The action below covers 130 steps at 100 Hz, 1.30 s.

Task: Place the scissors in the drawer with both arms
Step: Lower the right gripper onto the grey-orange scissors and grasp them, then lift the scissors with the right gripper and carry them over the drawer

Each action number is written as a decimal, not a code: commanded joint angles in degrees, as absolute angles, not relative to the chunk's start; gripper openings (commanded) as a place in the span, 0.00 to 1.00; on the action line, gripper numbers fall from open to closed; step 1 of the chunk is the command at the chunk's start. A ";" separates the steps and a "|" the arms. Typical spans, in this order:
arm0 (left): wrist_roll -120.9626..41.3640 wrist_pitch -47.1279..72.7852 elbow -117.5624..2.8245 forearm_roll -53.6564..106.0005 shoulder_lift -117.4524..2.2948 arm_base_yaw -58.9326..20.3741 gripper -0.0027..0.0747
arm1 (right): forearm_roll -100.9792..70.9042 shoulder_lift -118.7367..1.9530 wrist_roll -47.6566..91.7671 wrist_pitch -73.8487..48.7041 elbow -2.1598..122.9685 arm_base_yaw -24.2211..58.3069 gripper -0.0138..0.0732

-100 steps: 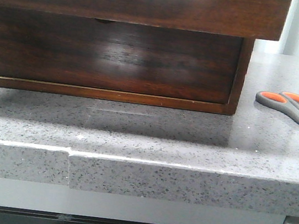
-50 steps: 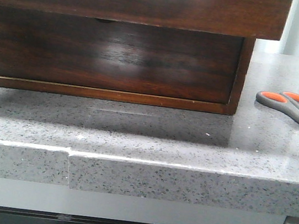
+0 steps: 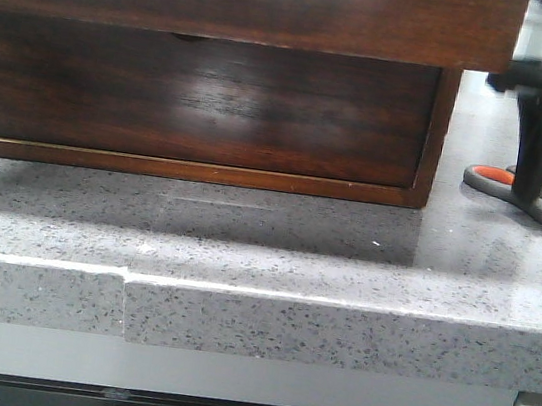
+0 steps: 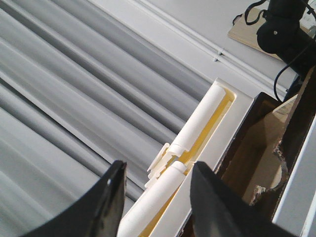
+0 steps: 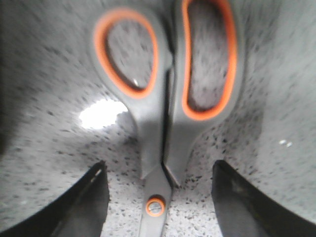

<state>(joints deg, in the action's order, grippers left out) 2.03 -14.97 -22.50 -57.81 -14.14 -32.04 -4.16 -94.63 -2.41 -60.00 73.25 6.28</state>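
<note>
The scissors (image 3: 539,197) lie flat on the speckled grey countertop (image 3: 276,239), at the right of the scene, just right of the dark wooden cabinet (image 3: 238,77) and apart from it, with their orange-lined loops toward the left and the blades running off to the near right, out of the front view. The right gripper (image 5: 158,197) hangs directly over them with its fingers spread wide; in the right wrist view the two dark fingers (image 5: 81,202) stand on either side of the handles' neck and the orange pivot dot, not touching the scissors, so nothing is held. In the front view the same gripper shows as a black tapering finger reaching down in front of the loops. The left gripper (image 4: 155,197) is also spread and empty, and its camera looks at grey slats and a white fitting, with only a dark brown wooden edge at one side (I cannot tell from this how near it is to the drawer). The drawer (image 3: 199,102) looks closed, its glossy front flush in the cabinet. The step in hand seems to be the approach for picking up the scissors, with the task barely begun. The next move likely calls for the right gripper to lower until the fingers flank the neck near the pivot, then close, while the left arm must find the drawer's notch and pull it open
</note>
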 commanded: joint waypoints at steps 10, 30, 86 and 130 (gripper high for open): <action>2.84 -15.93 -24.09 -55.86 -14.70 -32.23 0.42 | -3.71 -94.36 -2.72 -60.18 75.18 6.17 0.62; 2.84 -15.77 -24.09 -55.86 -14.70 -32.23 0.42 | -3.71 -94.36 -2.72 -59.57 75.18 6.17 0.61; 2.84 -15.32 -23.88 -55.86 -14.70 -32.23 0.41 | -3.49 -92.39 -2.72 -59.57 75.18 6.17 0.08; 2.84 -15.32 -23.88 -55.86 -14.70 -32.23 0.41 | -3.22 -72.94 -2.83 -54.51 75.18 5.93 0.08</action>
